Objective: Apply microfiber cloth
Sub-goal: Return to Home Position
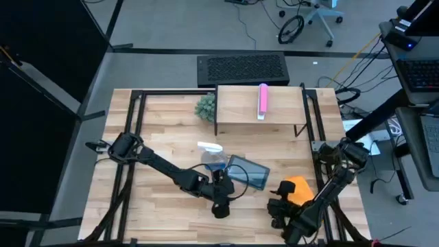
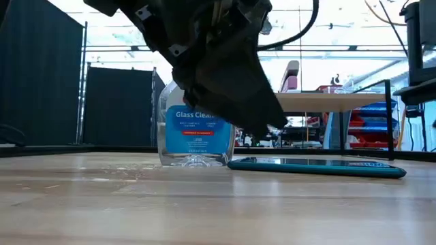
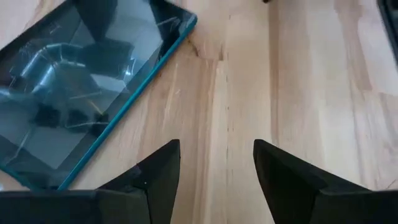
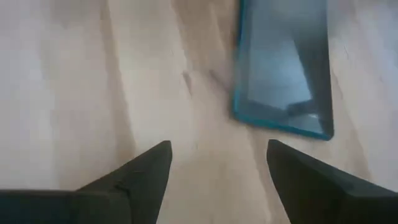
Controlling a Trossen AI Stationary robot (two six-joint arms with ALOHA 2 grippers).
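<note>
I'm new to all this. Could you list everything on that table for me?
Microfiber cloth: one, bright orange, on the table right of the tablet, beside the right arm.
Tablet: one, dark glass with a teal edge, flat near the table's middle.
Spray bottle: one, clear with a blue glass-cleaner label, upright next to the tablet.
Small plant: one, green, at the back, left of the shelf.
Raised shelf: one, light wood, at the back.
Pink object: one, lying on the shelf; I cannot tell what it is.
Table: one, light wood.
Left hand: one, dark, open, empty, near the tablet.
Right hand: one, dark, open, empty, near the cloth.
</note>
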